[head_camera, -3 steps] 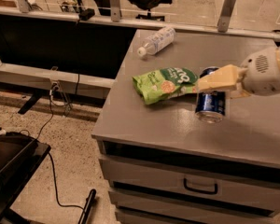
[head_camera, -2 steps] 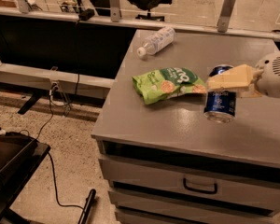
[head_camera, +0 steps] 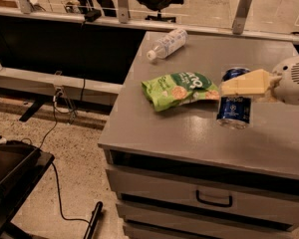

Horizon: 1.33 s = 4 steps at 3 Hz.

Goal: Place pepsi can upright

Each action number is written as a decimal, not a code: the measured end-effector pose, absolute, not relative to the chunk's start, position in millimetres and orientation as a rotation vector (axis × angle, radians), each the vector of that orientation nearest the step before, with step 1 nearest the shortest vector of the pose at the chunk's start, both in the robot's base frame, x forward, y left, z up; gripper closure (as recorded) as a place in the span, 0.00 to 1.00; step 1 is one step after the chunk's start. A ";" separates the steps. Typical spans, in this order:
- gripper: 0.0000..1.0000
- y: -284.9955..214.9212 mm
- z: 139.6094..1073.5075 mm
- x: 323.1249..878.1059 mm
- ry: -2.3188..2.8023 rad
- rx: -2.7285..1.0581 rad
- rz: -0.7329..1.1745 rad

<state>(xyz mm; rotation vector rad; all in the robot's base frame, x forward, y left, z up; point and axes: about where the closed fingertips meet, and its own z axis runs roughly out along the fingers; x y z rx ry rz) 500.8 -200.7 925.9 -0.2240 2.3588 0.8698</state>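
Observation:
The pepsi can [head_camera: 233, 108] is dark blue with a silver top. It is tilted well over, its bottom end toward the camera, at the right of the grey cabinet top [head_camera: 189, 133], with its base at or just above the surface. My gripper [head_camera: 231, 83] reaches in from the right edge of the camera view. One pale yellow finger [head_camera: 246, 83] lies across the front of the can's upper part. The other finger is hidden behind the can. The gripper is shut on the can.
A green snack bag [head_camera: 182, 87] lies just left of the can, almost touching it. A clear plastic bottle [head_camera: 167, 44] lies on its side at the back left of the top. Drawers [head_camera: 214, 199] are below. A black cart [head_camera: 10, 168] and cables are on the floor to the left.
The gripper has moved a little to the right with the can, and the can is still tilted. The bag and bottle have not moved.

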 end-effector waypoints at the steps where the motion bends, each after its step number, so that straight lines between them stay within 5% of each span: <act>1: 1.00 -201.2 927.4 509.5 2.169 -0.214 0.943; 4: 1.00 -186.6 952.1 501.1 1.915 -0.349 0.980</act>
